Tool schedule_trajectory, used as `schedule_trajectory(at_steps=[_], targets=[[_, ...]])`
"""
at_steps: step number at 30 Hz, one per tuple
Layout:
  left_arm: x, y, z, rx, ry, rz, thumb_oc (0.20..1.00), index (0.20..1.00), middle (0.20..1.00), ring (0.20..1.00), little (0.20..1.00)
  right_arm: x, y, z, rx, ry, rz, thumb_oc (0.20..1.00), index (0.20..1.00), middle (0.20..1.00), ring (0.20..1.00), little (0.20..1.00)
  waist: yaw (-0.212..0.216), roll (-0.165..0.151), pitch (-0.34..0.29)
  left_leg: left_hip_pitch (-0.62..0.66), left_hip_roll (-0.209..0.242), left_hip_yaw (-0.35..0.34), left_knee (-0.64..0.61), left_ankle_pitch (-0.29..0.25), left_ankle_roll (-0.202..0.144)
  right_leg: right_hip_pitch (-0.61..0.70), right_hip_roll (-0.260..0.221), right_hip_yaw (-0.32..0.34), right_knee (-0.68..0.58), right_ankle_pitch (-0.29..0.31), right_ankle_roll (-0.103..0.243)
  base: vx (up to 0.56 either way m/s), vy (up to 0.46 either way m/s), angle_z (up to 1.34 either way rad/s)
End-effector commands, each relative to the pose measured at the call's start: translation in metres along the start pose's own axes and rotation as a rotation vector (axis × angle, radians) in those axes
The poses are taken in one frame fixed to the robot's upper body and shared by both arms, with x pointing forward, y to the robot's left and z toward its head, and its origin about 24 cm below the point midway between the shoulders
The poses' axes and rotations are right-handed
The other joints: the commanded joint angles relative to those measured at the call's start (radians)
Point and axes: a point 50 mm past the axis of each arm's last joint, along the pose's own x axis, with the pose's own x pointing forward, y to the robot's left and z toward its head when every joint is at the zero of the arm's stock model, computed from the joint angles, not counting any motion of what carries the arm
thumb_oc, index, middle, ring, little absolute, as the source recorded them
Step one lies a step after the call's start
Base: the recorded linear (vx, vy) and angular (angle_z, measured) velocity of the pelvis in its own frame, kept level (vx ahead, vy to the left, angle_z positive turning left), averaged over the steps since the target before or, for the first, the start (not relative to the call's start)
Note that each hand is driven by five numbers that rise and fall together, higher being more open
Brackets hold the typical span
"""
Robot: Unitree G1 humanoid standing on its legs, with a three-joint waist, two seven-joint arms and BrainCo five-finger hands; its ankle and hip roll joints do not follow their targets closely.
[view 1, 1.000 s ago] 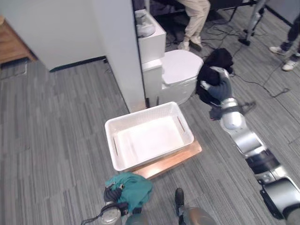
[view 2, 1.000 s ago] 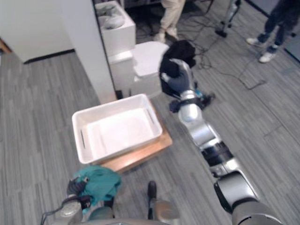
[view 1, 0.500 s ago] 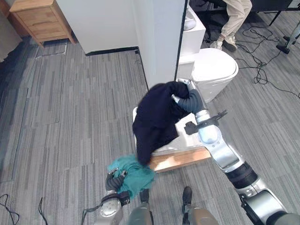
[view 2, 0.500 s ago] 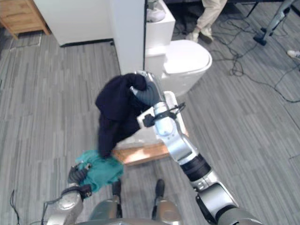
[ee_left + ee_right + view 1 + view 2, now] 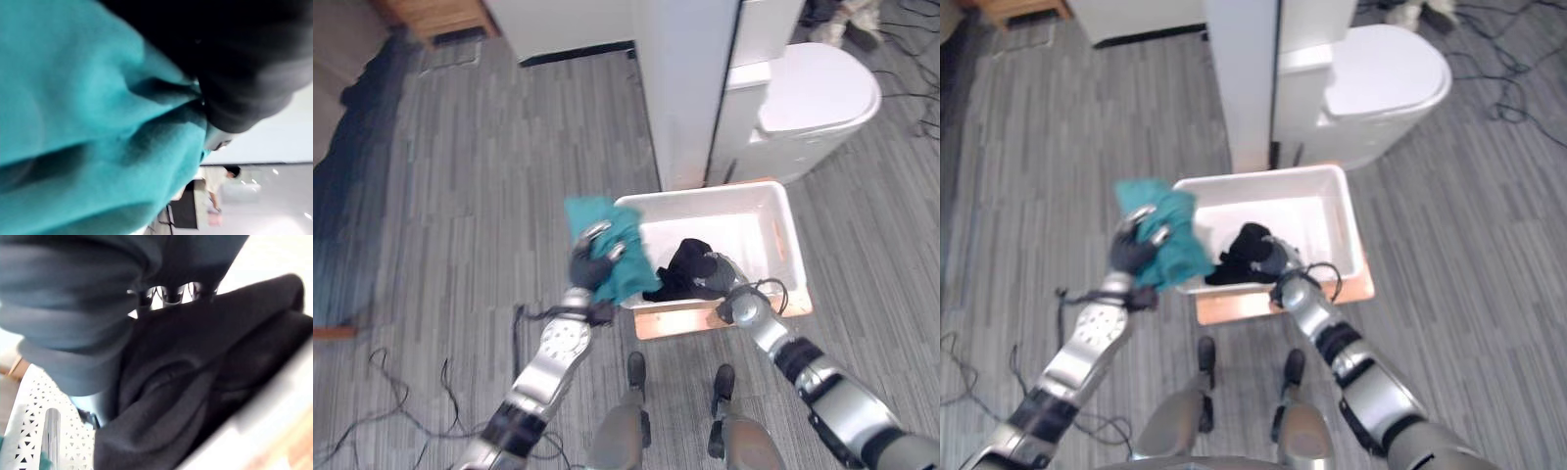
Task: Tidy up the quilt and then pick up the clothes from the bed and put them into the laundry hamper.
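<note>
Standing on grey plank flooring [image 5: 460, 196], a white partition [image 5: 690, 88] and a white toilet [image 5: 818, 98] at the far right. Lying along the far left edge, a dark blue quilt [image 5: 352, 196], blurred.

Resting on a wooden board [image 5: 705, 321] just near the partition, a white laundry hamper [image 5: 773, 220], open-topped with latticed walls.

Reaching up from the lower left, bent at the elbow, the left arm raising the left hand [image 5: 594, 262] beside the hamper's left wall. Clutching a teal garment [image 5: 617, 245], fingers curled round the bunched cloth, the fabric draping over the hamper's left rim and filling most of the left wrist view [image 5: 73, 122].

Reaching in from the lower right, the right arm stretching low and forward, wrist crossing the hamper's near rim. Pressing into a black garment [image 5: 685, 269] inside the hamper's near left part, the right hand [image 5: 717, 274] turned downward with its dark cover uppermost. Showing in the right wrist view, silver fingers [image 5: 168, 293] meeting the black cloth [image 5: 205, 362], their tips buried in the folds; gripping or merely touching, not possible to tell. Lying heaped against the near wall, the black garment, one fold lapping the rim beside the teal one.
</note>
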Motion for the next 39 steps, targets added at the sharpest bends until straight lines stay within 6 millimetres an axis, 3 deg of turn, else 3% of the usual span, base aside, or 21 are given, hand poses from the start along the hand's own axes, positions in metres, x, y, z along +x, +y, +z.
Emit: schedule_trajectory(at_steps=[1, 4, 5, 7, 8, 12, 15, 17, 18, 20, 22, 25, 26, 29, 30, 31, 34, 35, 36, 38, 39], targets=[[0.007, 0.0, 0.034, 0.055, -0.208, -0.071, 0.2, 0.2, 0.2, 0.2, 0.2, 0.004, 0.003, 0.019, -0.193, -0.119, 0.05, 1.0, 1.0, 1.0, 1.0, 1.0, -0.014, -0.035, -0.048, 0.088, 0.024, 0.055, -0.003, -0.083, -0.062, -0.013, -0.047, 0.059, 0.07, -0.122, 0.062, 0.02, 0.005, 0.05], [0.011, 0.001, 0.036, 0.097, -0.207, -0.105, 0.2, 0.2, 0.2, 0.2, 0.2, -0.016, 0.053, -0.024, -0.287, 0.025, 0.203, 1.0, 1.0, 1.0, 1.0, 1.0, -0.044, -0.043, -0.062, 0.118, 0.029, 0.067, -0.006, -0.094, -0.063, 0.006, -0.038, 0.074, 0.059, -0.12, 0.064, 0.04, 0.005, -0.15], [0.011, 0.001, 0.035, 0.097, -0.206, -0.106, 0.2, 0.2, 0.2, 0.2, 0.2, -0.017, 0.054, -0.024, -0.287, 0.025, 0.203, 1.0, 1.0, 1.0, 1.0, 1.0, -0.043, -0.044, -0.062, 0.12, 0.029, 0.068, -0.006, -0.095, -0.063, 0.007, -0.038, 0.074, 0.058, -0.12, 0.064, 0.05, 0.008, -0.13], [0.013, 0.007, 0.038, 0.122, -0.212, -0.102, 0.2, 0.2, 0.2, 0.2, 0.2, -0.034, 0.06, -0.044, -0.249, 0.021, 0.213, 1.0, 1.0, 1.0, 1.0, 1.0, -0.077, -0.054, -0.066, 0.134, 0.032, 0.081, -0.008, -0.102, -0.063, 0.007, -0.033, 0.088, 0.055, -0.116, 0.067, 0.04, 0.005, -0.09], [0.029, -0.007, 0.052, 0.094, -0.271, -0.099, 0.2, 0.2, 0.2, 0.2, 0.2, -0.04, 0.058, -0.05, -0.245, 0.017, 0.211, 1.0, 1.0, 1.0, 1.0, 1.0, -0.099, -0.06, -0.071, 0.146, 0.035, 0.091, -0.008, -0.112, -0.063, 0.011, -0.03, 0.096, 0.055, -0.123, 0.067, 0.04, 0.003, -0.16], [0.045, -0.001, 0.015, 0.187, -0.113, 0.019, 0.2, 0.2, 0.2, 0.2, 0.2, -0.063, 0.032, -0.048, -0.136, -0.089, 0.102, 1.0, 1.0, 1.0, 1.0, 1.0, -0.188, -0.081, -0.071, 0.159, 0.043, 0.14, -0.008, -0.121, -0.059, -0.018, -0.024, 0.146, 0.058, -0.107, 0.072, 0.02, 0.037, -0.28], [0.055, 0.003, 0.002, 0.331, -0.071, 0.078, 0.2, 0.2, 0.2, 0.2, 0.2, -0.08, 0.028, -0.038, -0.078, -0.191, 0.095, 1.0, 1.0, 1.0, 1.0, 1.0, -0.251, -0.092, -0.083, 0.155, 0.051, 0.188, -0.008, -0.129, -0.061, -0.057, -0.02, 0.183, 0.056, -0.091, 0.081, 0.0, 0.064, -0.76], [0.058, 0.004, -0.001, 0.353, -0.055, 0.1, 0.2, 0.2, 0.2, 0.2, 0.2, -0.085, 0.027, -0.034, -0.05, -0.217, 0.087, 1.0, 1.0, 1.0, 1.0, 1.0, -0.264, -0.094, -0.088, 0.151, 0.052, 0.201, -0.008, -0.129, -0.061, -0.07, -0.017, 0.195, 0.056, -0.086, 0.084, -0.02, 0.029, -0.64], [0.062, 0.007, -0.013, 0.384, 0.0, 0.138, 0.2, 0.2, 0.2, 0.2, 0.2, -0.093, 0.026, -0.026, -0.009, -0.281, 0.075, 1.0, 1.0, 1.0, 1.0, 1.0, -0.296, -0.102, -0.093, 0.139, 0.058, 0.221, -0.008, -0.13, -0.061, -0.1, -0.012, 0.211, 0.056, -0.076, 0.088, -0.04, 0.015, -0.47], [0.064, 0.006, -0.017, 0.389, 0.021, 0.152, 0.2, 0.2, 0.2, 0.2, 0.2, -0.094, 0.026, -0.021, 0.007, -0.308, 0.067, 1.0, 1.0, 1.0, 1.0, 1.0, -0.308, -0.105, -0.096, 0.129, 0.059, 0.228, -0.008, -0.129, -0.06, -0.115, -0.009, 0.219, 0.057, -0.071, 0.09, -0.04, 0.017, -0.39], [0.069, -0.011, -0.028, 0.358, 0.071, 0.135, 0.2, 0.2, 0.2, 0.2, 0.2, -0.095, 0.022, 0.008, 0.037, -0.449, 0.032, 1.0, 1.0, 1.0, 1.0, 1.0, -0.336, -0.114, -0.091, 0.116, 0.063, 0.245, -0.008, -0.126, -0.058, -0.146, 0.0, 0.241, 0.06, -0.06, 0.092, -0.04, 0.018, -0.34], [0.071, -0.018, -0.028, 0.356, 0.069, 0.118, 0.2, 0.2, 0.2, 0.2, 0.2, -0.094, 0.02, 0.014, 0.039, -0.477, 0.016, 1.0, 1.0, 1.0, 1.0, 1.0, -0.337, -0.115, -0.087, 0.113, 0.064, 0.249, -0.008, -0.125, -0.057, -0.153, 0.001, 0.245, 0.062, -0.059, 0.092, -0.02, 0.014, -0.21], [0.073, -0.034, -0.026, 0.34, 0.05, 0.068, 0.2, 0.2, 0.2, 0.2, 0.2, -0.092, 0.014, 0.026, 0.05, -0.525, -0.037, 1.0, 1.0, 1.0, 1.0, 1.0, -0.346, -0.115, -0.079, 0.117, 0.065, 0.252, -0.008, -0.131, -0.055, -0.152, 0.002, 0.25, 0.061, -0.062, 0.093, -0.01, 0.022, -0.05], [0.072, -0.052, -0.025, 0.325, 0.052, 0.003, 0.2, 0.2, 0.2, 0.2, 0.2, -0.084, 0.007, 0.028, 0.107, -0.494, -0.115, 1.0, 1.0, 1.0, 1.0, 1.0, -0.355, -0.113, -0.074, 0.114, 0.067, 0.259, -0.008, -0.126, -0.053, -0.156, 0.003, 0.257, 0.058, -0.057, 0.089, 0.0, 0.029, -0.05], [0.067, -0.062, -0.031, 0.299, 0.085, -0.038, 0.423, 0.423, 0.423, 0.423, 0.423, -0.081, 0.006, 0.02, 0.143, -0.432, -0.146, 1.0, 1.0, 1.0, 1.0, 1.0, -0.358, -0.109, -0.073, 0.119, 0.068, 0.26, -0.008, -0.127, -0.052, -0.152, 0.002, 0.26, 0.056, -0.056, 0.086, 0.03, 0.045, -0.06], [0.062, -0.067, -0.036, 0.267, 0.12, -0.052, 1.0, 1.0, 1.0, 1.0, 1.0, -0.08, 0.005, 0.011, 0.147, -0.385, -0.165, 1.0, 1.0, 1.0, 1.0, 1.0, -0.354, -0.106, -0.072, 0.125, 0.068, 0.259, -0.008, -0.129, -0.051, -0.146, 0.001, 0.258, 0.054, -0.057, 0.083, 0.0, 0.0, 0.0], [0.037, -0.069, -0.061, 0.026, 0.275, 0.019, 1.0, 1.0, 1.0, 1.0, 1.0, -0.081, 0.013, -0.028, 0.134, -0.202, -0.195, 1.0, 1.0, 1.0, 1.0, 1.0, -0.337, -0.099, -0.073, 0.14, 0.067, 0.247, -0.008, -0.133, -0.05, -0.12, -0.003, 0.244, 0.049, -0.061, 0.077, 0.01, 0.002, -0.01], [0.037, -0.069, -0.061, 0.026, 0.275, 0.019, 1.0, 1.0, 1.0, 1.0, 1.0, -0.081, 0.013, -0.028, 0.134, -0.202, -0.195, 1.0, 1.0, 1.0, 1.0, 1.0, -0.337, -0.099, -0.074, 0.139, 0.067, 0.247, -0.008, -0.133, -0.05, -0.121, -0.003, 0.244, 0.049, -0.061, 0.077, 0.03, -0.007, 0.04], [0.016, -0.059, -0.079, -0.15, 0.382, 0.144, 1.0, 1.0, 1.0, 1.0, 1.0, -0.086, 0.019, -0.059, 0.13, -0.061, -0.21, 1.0, 1.0, 1.0, 1.0, 1.0, -0.324, -0.094, -0.074, 0.146, 0.064, 0.238, -0.008, -0.132, -0.049, -0.104, -0.005, 0.238, 0.045, -0.063, 0.073, 0.04, 0.0, 0.05], [-0.008, -0.034, -0.093, -0.22, 0.445, 0.281, 1.0, 1.0, 1.0, 1.0, 1.0, -0.097, 0.022, -0.084, 0.155, 0.053, -0.224, 1.0, 1.0, 1.0, 1.0, 1.0, -0.314, -0.091, -0.079, 0.154, 0.062, 0.232, -0.008, -0.132, -0.05, -0.087, -0.006, 0.234, 0.039, -0.064, 0.074, 0.04, 0.002, 0.12], [-0.009, -0.034, -0.093, -0.22, 0.447, 0.281, 1.0, 1.0, 1.0, 1.0, 1.0, -0.097, 0.023, -0.085, 0.156, 0.054, -0.222, 1.0, 1.0, 1.0, 1.0, 1.0, -0.315, -0.091, -0.08, 0.155, 0.062, 0.231, -0.008, -0.133, -0.05, -0.086, -0.006, 0.234, 0.038, -0.064, 0.074, 0.02, 0.002, 0.18]])
